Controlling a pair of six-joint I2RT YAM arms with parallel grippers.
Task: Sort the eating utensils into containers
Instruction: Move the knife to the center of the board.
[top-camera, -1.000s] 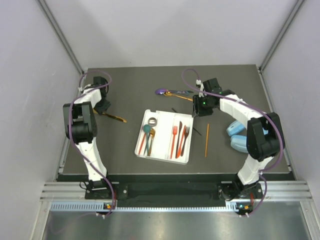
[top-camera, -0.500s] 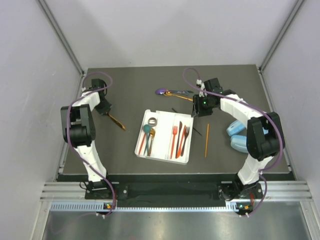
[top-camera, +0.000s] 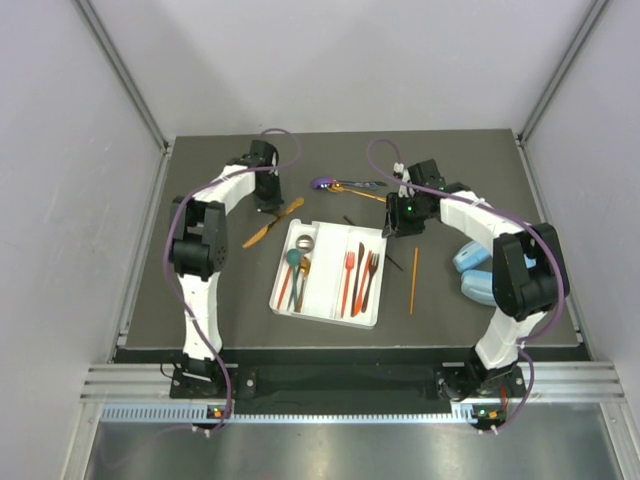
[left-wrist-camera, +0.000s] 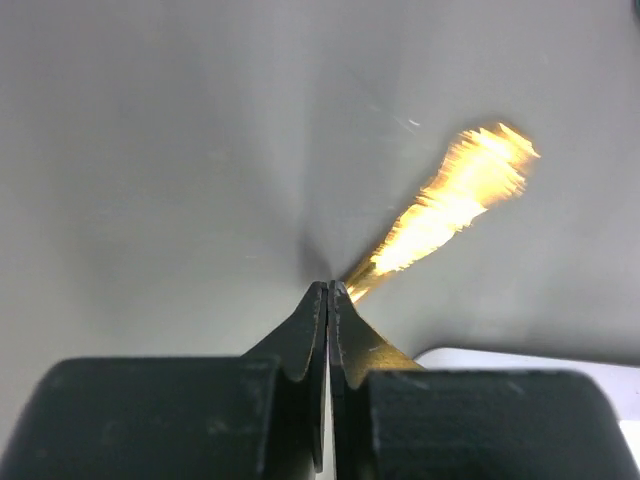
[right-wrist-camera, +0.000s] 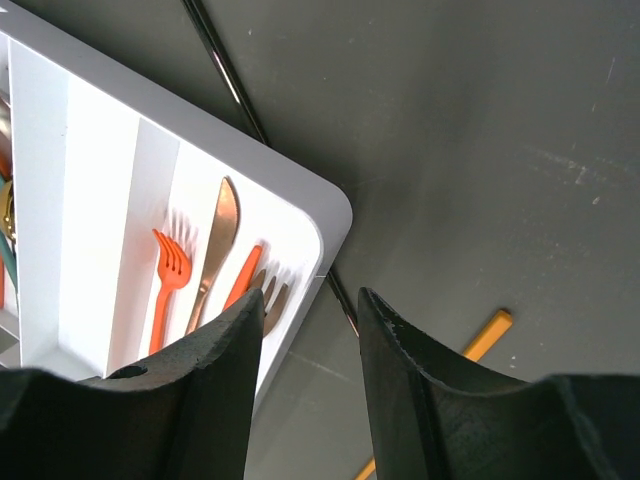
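Note:
My left gripper is shut at the middle of a gold utensil, which hangs just left of the white tray. The left wrist view shows the closed tips pinching the blurred gold utensil. My right gripper stands open over the tray's far right corner, nothing between its fingers. A thin black stick runs under that corner. In the tray lie an orange fork, a teal spoon and other utensils.
A purple spoon and an orange-gold utensil lie beyond the tray. An orange stick lies right of it. Light-blue headphones sit by the right arm. Grey walls close in the table's sides.
My left gripper swung the gold utensil right from the table's left side, up to the tray, and has only now closed. The right arm has stayed still.

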